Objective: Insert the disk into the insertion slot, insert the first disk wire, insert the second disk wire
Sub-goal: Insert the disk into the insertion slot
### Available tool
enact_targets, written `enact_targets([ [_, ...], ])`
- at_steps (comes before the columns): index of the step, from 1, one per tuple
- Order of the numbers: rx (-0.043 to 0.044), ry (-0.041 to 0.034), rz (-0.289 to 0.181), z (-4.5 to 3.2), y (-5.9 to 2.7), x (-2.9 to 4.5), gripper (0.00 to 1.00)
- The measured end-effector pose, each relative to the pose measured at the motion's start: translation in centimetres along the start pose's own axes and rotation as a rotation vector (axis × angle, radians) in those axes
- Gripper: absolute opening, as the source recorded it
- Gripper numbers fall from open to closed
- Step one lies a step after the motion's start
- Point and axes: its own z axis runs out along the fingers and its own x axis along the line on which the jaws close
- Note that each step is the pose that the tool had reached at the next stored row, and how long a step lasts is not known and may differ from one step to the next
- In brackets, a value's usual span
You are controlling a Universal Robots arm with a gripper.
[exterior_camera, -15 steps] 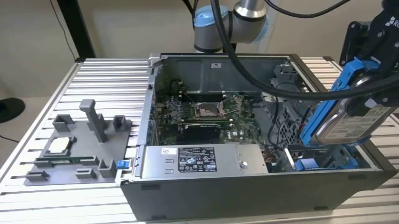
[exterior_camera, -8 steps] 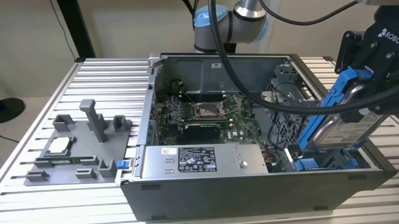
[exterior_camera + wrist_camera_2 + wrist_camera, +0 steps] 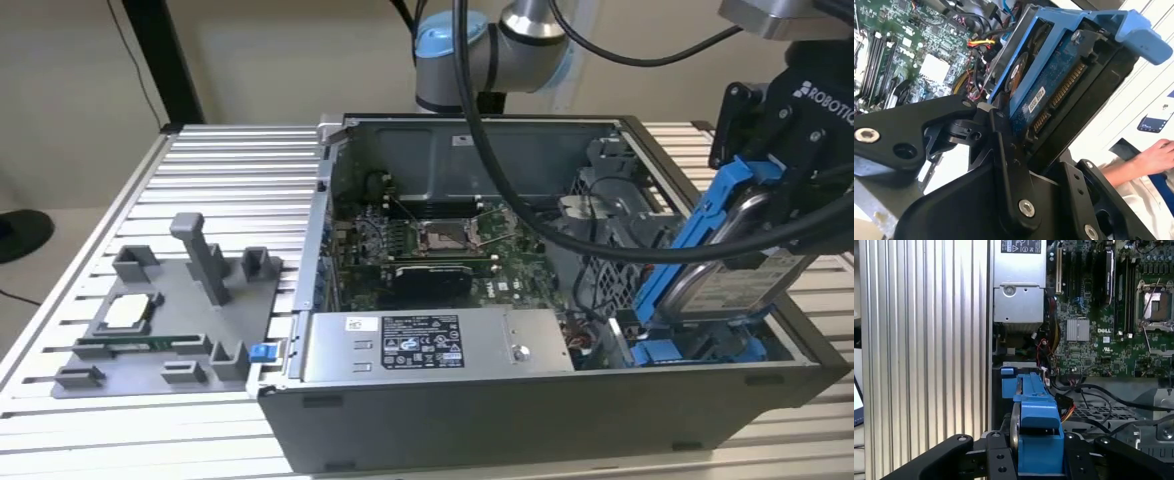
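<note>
The gripper (image 3: 781,190) is squeezed tight on the disk (image 3: 727,275) and holds it on its edge, tilted. The disk's low end hangs over the insertion slot (image 3: 694,350), in a corner of the open PC case (image 3: 534,420).

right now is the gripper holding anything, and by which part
The gripper holds the disk, clamped from both sides on its blue carrier bracket at the raised end where the connectors are.

You see disk (image 3: 731,288): silver, blue-framed, steeply tilted, aloft | insertion slot (image 3: 694,352): blue-railed grey bay just beneath it.
</note>
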Motion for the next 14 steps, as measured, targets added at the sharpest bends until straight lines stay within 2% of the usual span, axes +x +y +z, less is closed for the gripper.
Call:
enact_targets([
  [14, -0.0001, 0.0002, 0.000, 2.01, 0.22, 0.04, 0.00],
])
